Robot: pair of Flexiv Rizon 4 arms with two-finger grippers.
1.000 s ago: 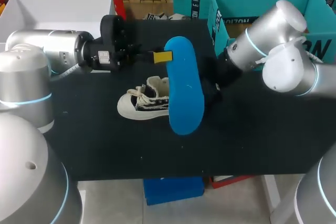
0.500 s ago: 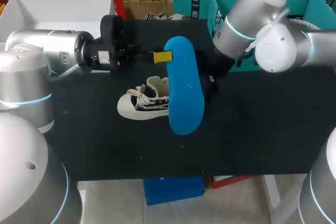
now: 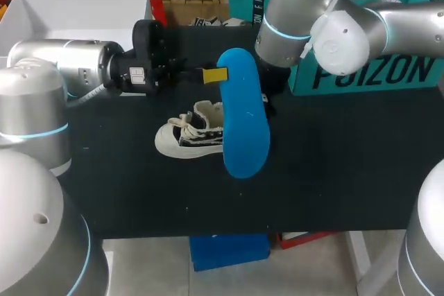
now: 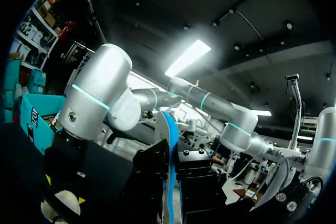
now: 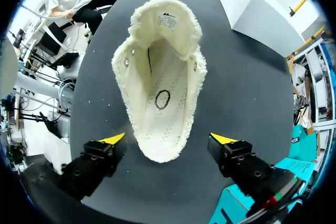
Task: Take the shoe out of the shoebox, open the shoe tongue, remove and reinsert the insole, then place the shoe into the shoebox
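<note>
Our left gripper (image 3: 214, 75) is clenched on the insole (image 3: 244, 112), pinching its 12 o'clock end. The blue insole is held over the table (image 3: 333, 171) and runs from 12 to 6 o'clock. In the left wrist view we see it edge-on, squeezed between the two black fingers (image 4: 149, 179). The shoe (image 3: 189, 136) stands on the table at the insole's 8 o'clock, toe toward 9 o'clock, its heel hidden behind the insole. Our right gripper (image 5: 168, 139), on the arm coming in from 2 o'clock, hovers over that heel, released. Its yellow tips (image 5: 113, 139) stand wide apart, one on each side of the heel, neither touching it. The shoe's fleecy opening stretches ahead of them.
</note>
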